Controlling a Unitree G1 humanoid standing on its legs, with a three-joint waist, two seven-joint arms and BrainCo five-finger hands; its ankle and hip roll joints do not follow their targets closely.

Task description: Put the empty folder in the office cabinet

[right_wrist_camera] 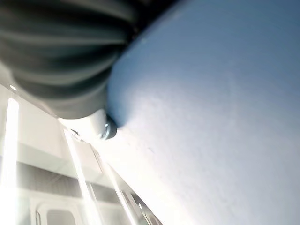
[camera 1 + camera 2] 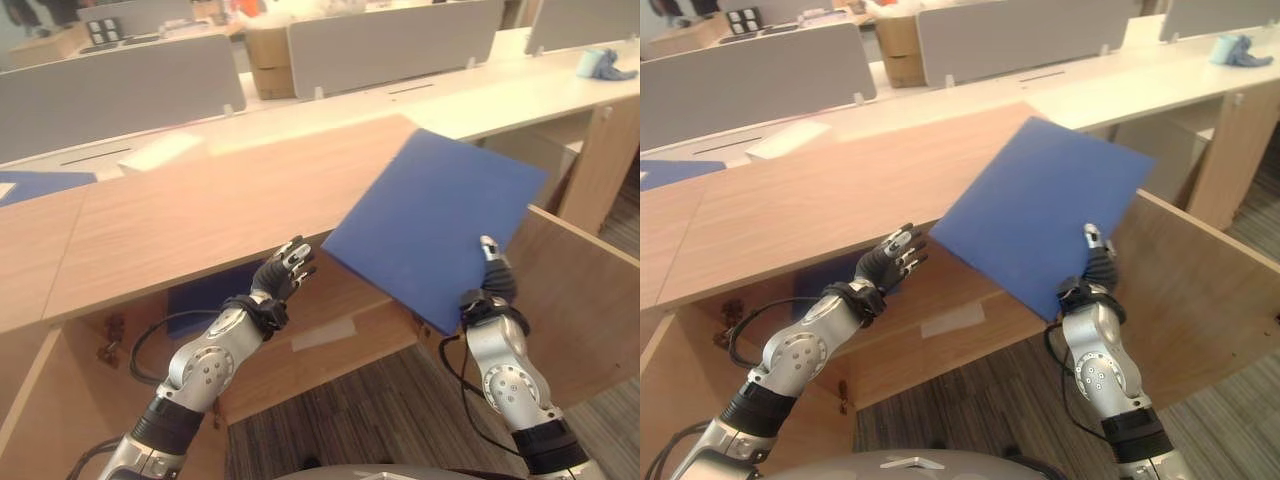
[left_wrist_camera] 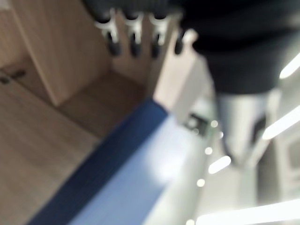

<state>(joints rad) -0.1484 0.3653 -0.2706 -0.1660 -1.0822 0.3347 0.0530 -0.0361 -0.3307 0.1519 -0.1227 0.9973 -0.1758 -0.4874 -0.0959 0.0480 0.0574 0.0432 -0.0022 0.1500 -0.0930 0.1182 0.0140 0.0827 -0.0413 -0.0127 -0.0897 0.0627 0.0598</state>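
**Operator:** So, what does the folder look like, and where is it?

**Describer:** You have a flat, plain blue folder [image 2: 432, 225], closed, with no papers visible. Your right hand [image 2: 489, 280] pinches its near right edge, thumb on top; the fingers beneath are hidden, so I'd only say it seems clamped there. The folder floats above the front edge of the wooden cabinet top [image 2: 200, 215], tilted up, touching nothing else that I can see.

**Operator:** And my left hand?

**Describer:** Your left hand [image 2: 282, 274] sits just beside the folder's left corner, fingers loosely spread, holding nothing.

**Operator:** What's around it?

**Describer:** Below the top, the cabinet interior [image 2: 310, 330] is open, with another blue item [image 2: 205, 295] lying inside in shadow. An open cabinet door [image 2: 585, 310] stands to your right, close to your right arm. Grey desk dividers [image 2: 115, 95] and cardboard boxes [image 2: 268, 62] stand beyond.

**Operator:** Which way does it point?

**Describer:** It sits diamond-wise: one corner toward you, the opposite corner straight away from you. Its long axis runs from your left hand up toward the far right.
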